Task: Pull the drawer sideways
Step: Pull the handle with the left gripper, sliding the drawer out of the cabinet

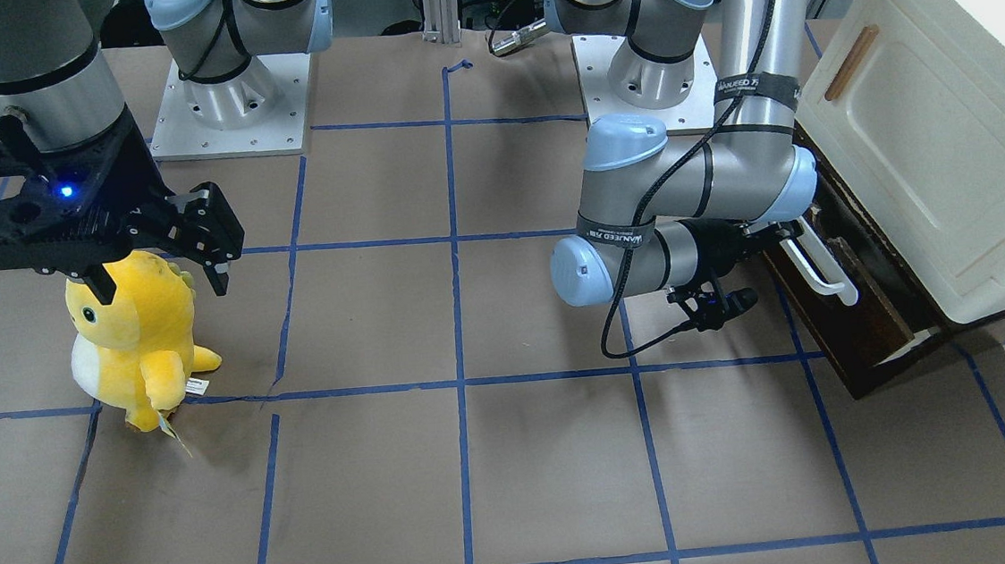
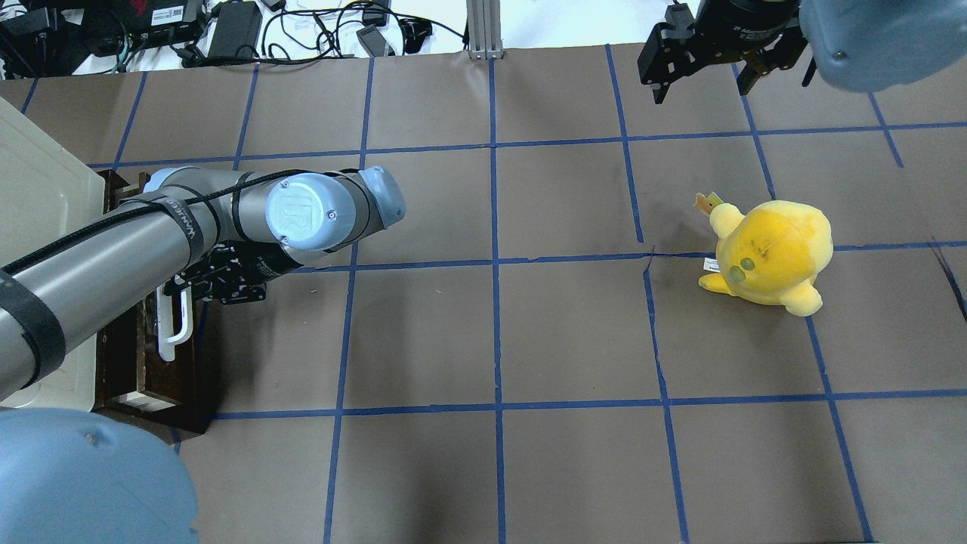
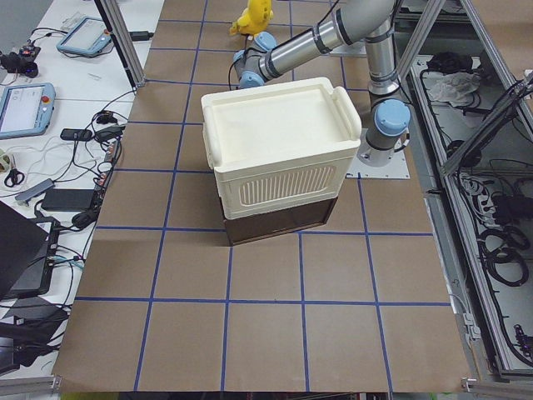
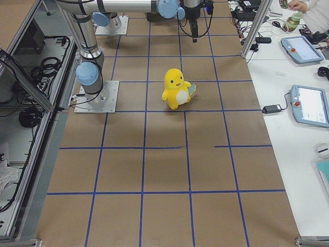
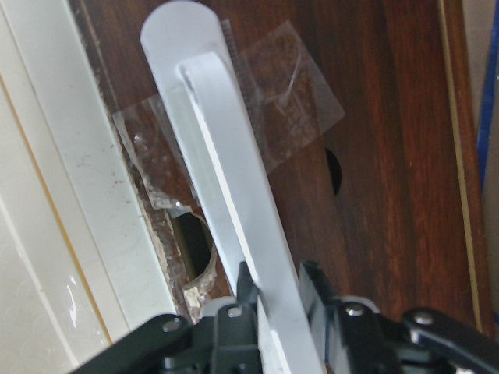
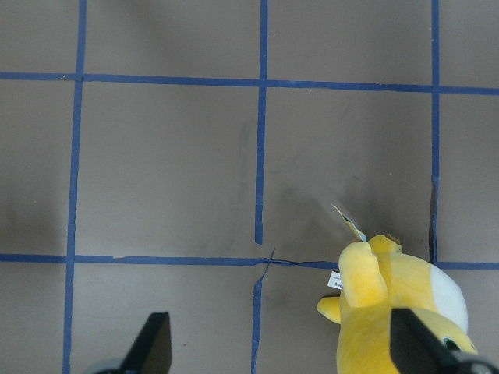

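Contact made: left gripper [image 5: 277, 284] is clamped narrow around the white handle [image 5: 210, 156], a finger on either side of the bar. The drawer [image 1: 856, 326] sits at the foot of the cream cabinet [image 1: 932, 150] and shows just a sliver of pale inside. It's barely out, I'd say, with most of the pull to come. Across the desk [image 1: 552, 457], right gripper [image 1: 159, 284] hangs wide open over a yellow plush toy [image 1: 135, 338].

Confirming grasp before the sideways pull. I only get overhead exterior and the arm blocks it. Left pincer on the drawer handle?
Observer: Yes. Left wrist view: the left pincer has a finger on each side of the white bar handle, close against it.
Operator: Handle mount sound?
Observer: Doubtful: clear tape crosses the handle's end onto the drawer front, with a ragged hole beside it.
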`<state>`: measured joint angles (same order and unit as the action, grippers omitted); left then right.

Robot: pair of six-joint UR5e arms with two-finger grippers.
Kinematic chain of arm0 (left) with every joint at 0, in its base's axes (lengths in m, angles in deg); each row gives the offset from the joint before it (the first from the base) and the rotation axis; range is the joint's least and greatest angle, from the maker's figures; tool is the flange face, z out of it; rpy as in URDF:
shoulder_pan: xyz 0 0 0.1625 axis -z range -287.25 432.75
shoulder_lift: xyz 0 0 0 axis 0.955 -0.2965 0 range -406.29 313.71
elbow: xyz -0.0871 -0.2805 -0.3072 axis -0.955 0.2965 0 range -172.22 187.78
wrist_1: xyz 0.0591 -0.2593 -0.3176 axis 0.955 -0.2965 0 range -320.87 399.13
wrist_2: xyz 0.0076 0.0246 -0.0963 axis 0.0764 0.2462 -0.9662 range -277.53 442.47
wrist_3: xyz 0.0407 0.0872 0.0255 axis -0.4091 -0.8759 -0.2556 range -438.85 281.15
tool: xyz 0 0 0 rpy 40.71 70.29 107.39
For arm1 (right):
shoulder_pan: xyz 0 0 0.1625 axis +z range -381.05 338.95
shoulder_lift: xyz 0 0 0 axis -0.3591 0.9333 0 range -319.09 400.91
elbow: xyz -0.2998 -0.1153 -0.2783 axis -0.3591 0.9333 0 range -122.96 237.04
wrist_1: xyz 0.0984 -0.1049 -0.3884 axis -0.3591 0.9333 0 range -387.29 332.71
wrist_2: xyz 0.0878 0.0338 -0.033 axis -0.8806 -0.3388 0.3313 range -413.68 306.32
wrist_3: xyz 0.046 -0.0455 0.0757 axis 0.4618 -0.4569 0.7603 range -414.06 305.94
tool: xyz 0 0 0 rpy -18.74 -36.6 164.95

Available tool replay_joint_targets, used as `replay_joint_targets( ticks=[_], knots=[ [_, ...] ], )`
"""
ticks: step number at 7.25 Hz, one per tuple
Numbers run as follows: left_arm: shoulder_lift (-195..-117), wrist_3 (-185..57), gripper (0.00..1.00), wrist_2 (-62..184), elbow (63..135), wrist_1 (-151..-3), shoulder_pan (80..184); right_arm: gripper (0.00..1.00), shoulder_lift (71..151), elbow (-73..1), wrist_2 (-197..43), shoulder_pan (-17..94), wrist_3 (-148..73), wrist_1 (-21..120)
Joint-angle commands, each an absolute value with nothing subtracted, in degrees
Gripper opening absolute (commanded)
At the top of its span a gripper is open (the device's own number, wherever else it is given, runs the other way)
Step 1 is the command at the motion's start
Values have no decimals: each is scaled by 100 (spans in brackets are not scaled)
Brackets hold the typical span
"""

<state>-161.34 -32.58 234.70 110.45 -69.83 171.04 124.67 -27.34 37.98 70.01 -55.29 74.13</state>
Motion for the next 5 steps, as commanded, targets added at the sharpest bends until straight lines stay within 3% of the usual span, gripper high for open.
replay_joint_targets(
  ticks=[1,5],
  knots=[
    [-16143,-3253,27,23514,11044,-6976,17320,100,12467,-2734,3799,7001,-5529,7414],
    [-16108,-3280,27,23531,11044,-6985,17426,100,12467,-2734,3799,7001,-5529,7414]
  ],
)
